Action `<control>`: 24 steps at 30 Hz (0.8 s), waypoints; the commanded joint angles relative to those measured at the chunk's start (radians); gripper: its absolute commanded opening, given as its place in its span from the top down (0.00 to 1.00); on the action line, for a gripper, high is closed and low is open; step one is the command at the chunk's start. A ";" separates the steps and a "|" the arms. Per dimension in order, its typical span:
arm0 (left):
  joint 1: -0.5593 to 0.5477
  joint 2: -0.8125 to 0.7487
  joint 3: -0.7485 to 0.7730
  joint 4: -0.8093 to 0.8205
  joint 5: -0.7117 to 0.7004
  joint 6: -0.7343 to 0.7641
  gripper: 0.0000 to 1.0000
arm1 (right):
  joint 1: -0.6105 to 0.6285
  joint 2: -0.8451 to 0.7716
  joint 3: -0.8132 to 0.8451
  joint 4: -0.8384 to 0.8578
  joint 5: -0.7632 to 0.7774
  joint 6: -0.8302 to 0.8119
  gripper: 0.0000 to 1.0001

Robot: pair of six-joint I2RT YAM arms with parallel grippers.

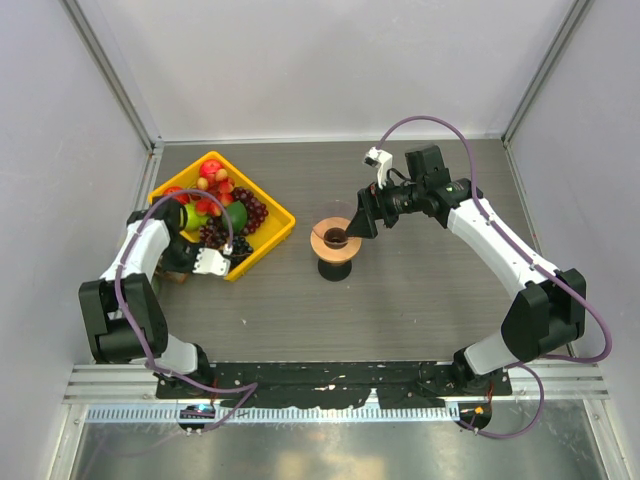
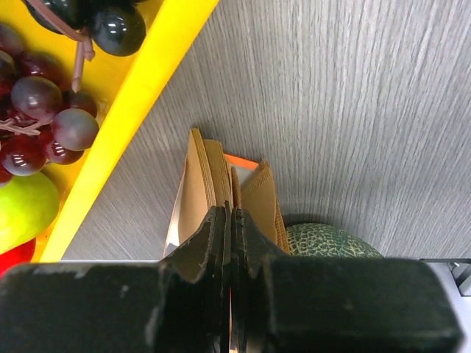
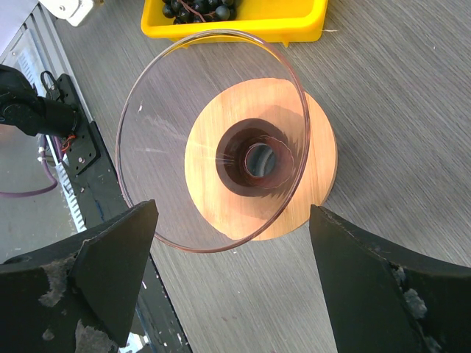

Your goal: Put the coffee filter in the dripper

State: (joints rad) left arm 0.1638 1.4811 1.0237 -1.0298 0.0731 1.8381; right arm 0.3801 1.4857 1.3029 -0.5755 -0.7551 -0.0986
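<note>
The dripper [image 1: 335,243], a clear cone on a light-wood ring and black base, stands at mid-table. In the right wrist view the dripper [image 3: 321,147] is empty and lies just ahead of the jaws. My right gripper [image 1: 358,226] [image 3: 232,209] is open, with one finger on each side of the cone's near rim, not touching it. My left gripper [image 1: 180,265] [image 2: 229,213] is shut at the top edge of a bundle of tan papers [image 2: 202,184]. One thin tan coffee filter [image 2: 235,190] runs between its tips. The bundle is mostly hidden in the top view.
A yellow fruit tray [image 1: 272,216] [image 2: 125,125] with grapes and other fruit sits close beside the bundle. A green netted melon [image 2: 324,239] lies against the bundle's other side. The enclosure walls stand left, right and at the back.
</note>
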 commanded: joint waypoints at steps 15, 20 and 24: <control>-0.044 -0.071 0.049 -0.078 0.149 -0.022 1.00 | 0.003 -0.019 0.024 0.031 -0.021 0.002 0.09; -0.044 -0.048 0.079 -0.168 0.128 -0.017 1.00 | 0.003 -0.013 0.025 0.031 -0.023 0.002 0.09; -0.040 -0.031 0.064 -0.154 0.059 -0.033 0.50 | 0.003 -0.016 0.025 0.031 -0.023 0.002 0.09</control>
State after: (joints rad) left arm 0.1215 1.4429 1.0683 -1.1393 0.1715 1.8107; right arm 0.3805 1.4857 1.3029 -0.5755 -0.7586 -0.0986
